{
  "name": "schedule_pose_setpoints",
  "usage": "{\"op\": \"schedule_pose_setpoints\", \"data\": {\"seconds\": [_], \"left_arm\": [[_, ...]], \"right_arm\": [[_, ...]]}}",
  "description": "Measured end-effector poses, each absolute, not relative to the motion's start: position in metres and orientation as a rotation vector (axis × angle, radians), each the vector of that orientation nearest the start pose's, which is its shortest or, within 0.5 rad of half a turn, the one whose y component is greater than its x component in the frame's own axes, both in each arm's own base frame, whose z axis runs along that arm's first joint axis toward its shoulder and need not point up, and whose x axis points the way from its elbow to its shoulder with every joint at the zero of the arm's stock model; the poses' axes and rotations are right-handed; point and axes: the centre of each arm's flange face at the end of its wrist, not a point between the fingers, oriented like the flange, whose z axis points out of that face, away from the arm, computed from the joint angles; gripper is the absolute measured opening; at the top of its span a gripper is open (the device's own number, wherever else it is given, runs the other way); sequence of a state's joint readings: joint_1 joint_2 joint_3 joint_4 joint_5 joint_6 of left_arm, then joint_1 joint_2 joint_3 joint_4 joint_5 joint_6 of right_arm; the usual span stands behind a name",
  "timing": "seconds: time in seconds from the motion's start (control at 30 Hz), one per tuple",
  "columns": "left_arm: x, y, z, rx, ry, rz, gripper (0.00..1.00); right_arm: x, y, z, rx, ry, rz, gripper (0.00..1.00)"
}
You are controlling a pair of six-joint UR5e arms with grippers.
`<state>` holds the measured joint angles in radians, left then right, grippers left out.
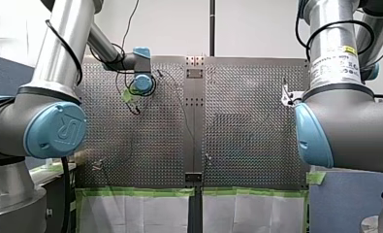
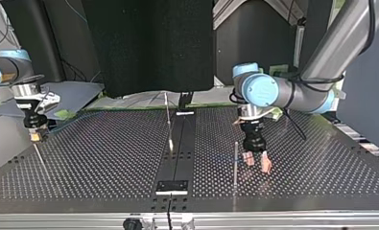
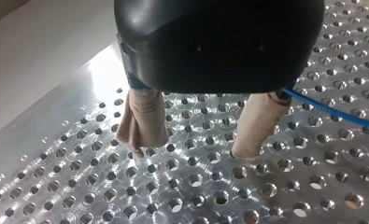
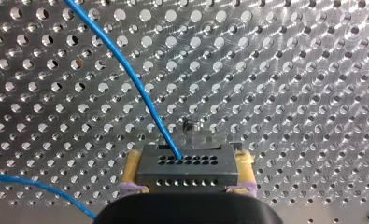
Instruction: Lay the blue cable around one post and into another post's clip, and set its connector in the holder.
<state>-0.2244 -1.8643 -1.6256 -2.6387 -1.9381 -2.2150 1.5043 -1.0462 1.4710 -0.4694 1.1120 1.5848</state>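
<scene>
Here, my right pincer (image 4: 189,158) is clamped by its tan pads (image 4: 131,165) on the dark grey, rectangular, hole-dotted connector (image 4: 187,170), low over the perforated metal counter (image 4: 294,93) at the top view's left. The thin blue cable (image 4: 135,84) leaves the connector's face and arcs away across the holes. My left pincer (image 3: 194,147), black with beige pads (image 3: 145,116), stands spread and empty right of centre in the top view, just beside a thin upright metal post (image 2: 235,160). Its tips are close to the counter, though contact cannot be told. A stretch of the cable runs past the outside of one finger, not between the two. A second slender post (image 2: 168,120) rises farther off by the middle strip, and a small dark block (image 2: 172,186) at the near middle may be the holder. No routing looks done yet. The likely hazards are that the left pincer closes on air because the cable lies outside it, that it knocks the neighbouring post, or that a taut cable twists the connector in its grip.
</scene>
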Motion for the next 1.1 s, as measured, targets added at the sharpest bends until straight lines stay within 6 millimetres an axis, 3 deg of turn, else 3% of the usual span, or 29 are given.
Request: {"op": "schedule_pose_setpoints", "data": {"seconds": [0.33, 0.4, 0.43, 0.5, 0.53, 0.57, 0.6, 1.1], "left_arm": [[0.5621, -0.2283, 0.3513, -0.593, 1.315, -0.455, 1.0], [0.5621, -0.2283, 0.3513, -0.593, 1.315, -0.455, 1.0], [0.5621, -0.2283, 0.3513, -0.593, 1.315, -0.455, 1.0], [0.5621, -0.2283, 0.3513, -0.593, 1.315, -0.455, 1.0], [0.5621, -0.2283, 0.3513, -0.593, 1.315, -0.455, 1.0], [0.5621, -0.2283, 0.3513, -0.593, 1.315, -0.455, 1.0], [0.5621, -0.2283, 0.3513, -0.593, 1.315, -0.455, 1.0], [0.5616, -0.228, 0.3504, -0.594, 1.322, -0.454, 1.0]], "right_arm": [[0.1329, -0.6742, 0.2731, 1.458, -0.969, 1.512, 0.0], [0.1329, -0.6742, 0.2731, 1.459, -0.969, 1.512, 0.17], [0.1329, -0.6742, 0.2731, 1.459, -0.969, 1.512, 0.17], [0.1329, -0.6742, 0.273, 1.459, -0.969, 1.512, 0.52], [0.1329, -0.6742, 0.2731, 1.459, -0.969, 1.512, 0.52], [0.1329, -0.6742, 0.2731, 1.459, -0.969, 1.512, 0.82], [0.1329, -0.6742, 0.273, 1.459, -0.969, 1.512, 0.97], [0.133, -0.6742, 0.2731, 1.459, -0.968, 1.512, 1.0]]}}
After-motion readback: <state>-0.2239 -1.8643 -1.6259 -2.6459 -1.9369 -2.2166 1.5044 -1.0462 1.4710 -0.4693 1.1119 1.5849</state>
